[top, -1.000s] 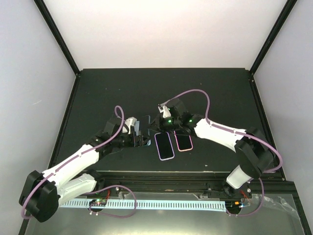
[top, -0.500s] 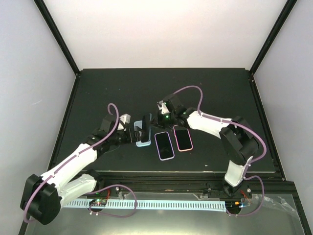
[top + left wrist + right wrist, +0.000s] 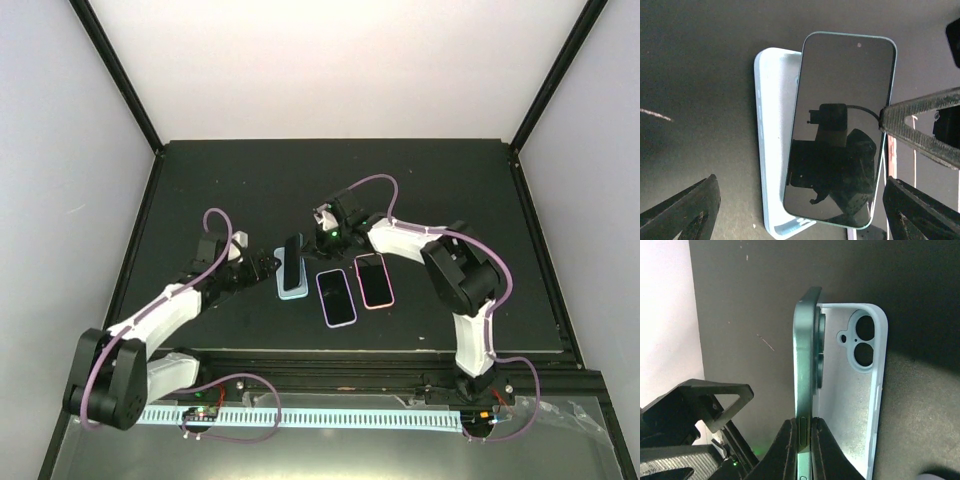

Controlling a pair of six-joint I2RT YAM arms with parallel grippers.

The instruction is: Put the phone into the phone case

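Note:
The light blue phone case lies open side up on the black table. My right gripper is shut on the long edge of a dark phone and holds it tilted over the case. In the right wrist view the phone stands on edge at the left rim of the case, with my gripper clamped on it. In the left wrist view the phone covers most of the case. My left gripper is open and empty just left of the case.
A phone in a purple case and a phone in a pink case lie side by side right of the blue case. The table's black rim and the white walls bound the area.
My left gripper has drawn back to the left, uncovering the blue case. My right gripper has lowered the phone over the case.

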